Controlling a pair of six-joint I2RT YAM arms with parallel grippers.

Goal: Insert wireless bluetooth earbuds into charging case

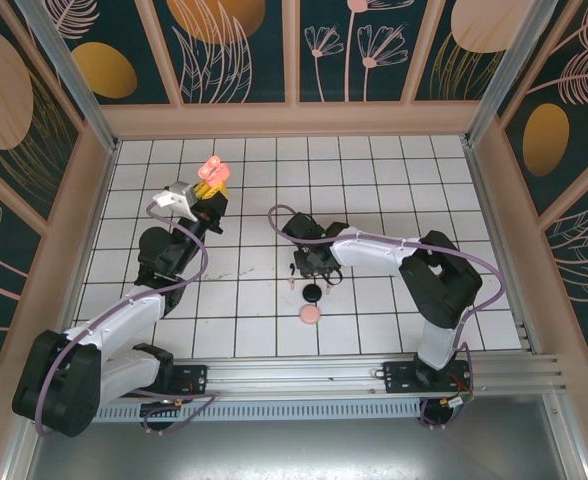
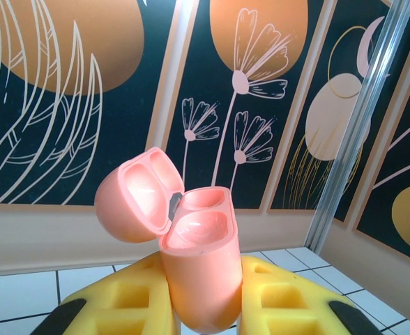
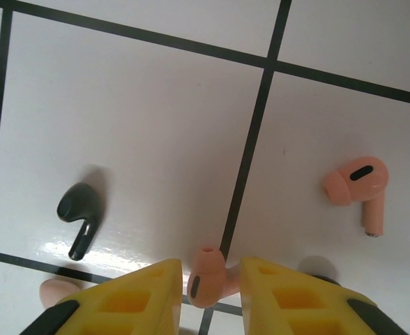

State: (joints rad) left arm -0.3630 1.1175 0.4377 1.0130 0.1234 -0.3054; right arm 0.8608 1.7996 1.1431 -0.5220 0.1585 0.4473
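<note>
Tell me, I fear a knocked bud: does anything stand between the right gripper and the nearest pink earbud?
Nothing visible does. That pink earbud sits between the fingers of the right gripper; the black earbud and other pink earbud lie off to either side.

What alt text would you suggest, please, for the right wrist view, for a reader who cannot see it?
A pink earbud sits between the yellow fingers of the right gripper, over white tiles. A second pink earbud lies to the right, and a black earbud to the left.
</note>
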